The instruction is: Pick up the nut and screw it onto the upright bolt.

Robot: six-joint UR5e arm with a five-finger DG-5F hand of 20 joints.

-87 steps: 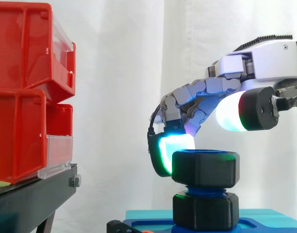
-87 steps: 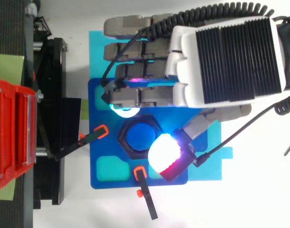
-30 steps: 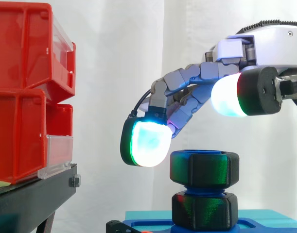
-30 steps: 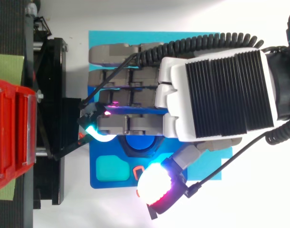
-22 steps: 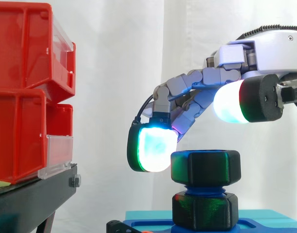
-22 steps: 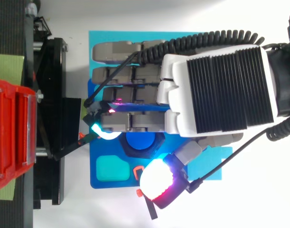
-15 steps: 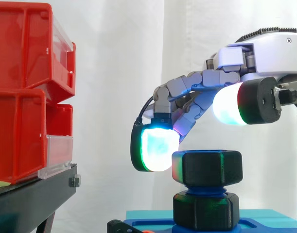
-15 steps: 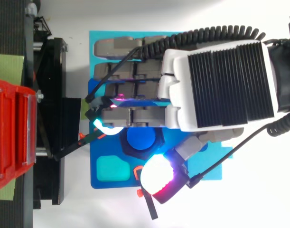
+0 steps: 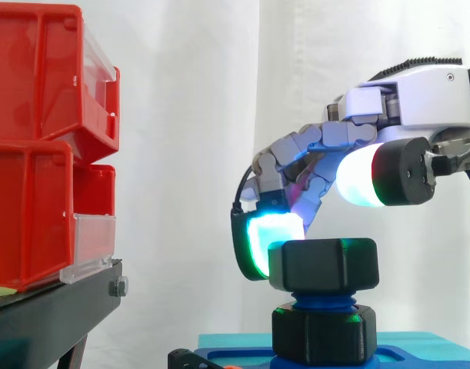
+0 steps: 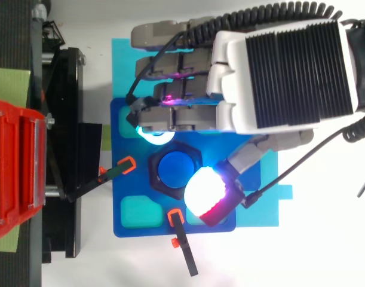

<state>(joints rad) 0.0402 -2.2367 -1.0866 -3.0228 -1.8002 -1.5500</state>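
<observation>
A black hex nut point(image 9: 323, 264) sits on the upright blue bolt point(image 10: 175, 170), with blue threads point(image 9: 323, 297) showing between it and a second black hex piece point(image 9: 321, 333) at the bolt's foot. My hand point(image 9: 419, 96) reaches in from the right above the bolt. Its fingers curl down round the nut's far left side, and one cyan-green pad point(image 9: 265, 234) rests against it. In the side view the white thumb pad point(image 9: 364, 177) hangs a little higher than the nut's top. From above it point(image 10: 205, 190) overlaps the nut's near right corner.
Red bins point(image 9: 42, 146) on a black stand point(image 9: 50, 307) fill the left. The bolt stands on a blue fixture plate point(image 10: 127, 197) lying on a cyan mat point(image 10: 122, 63). Two black clamps with orange tips point(image 10: 181, 236) point(image 10: 119, 169) hold the plate. A teal pocket point(image 10: 138, 210) sits near its front left corner.
The hand has shifted right and lower. The glowing finger pad has swung in from the nut's left to its side. The thumb pad has come over the nut's rim.
</observation>
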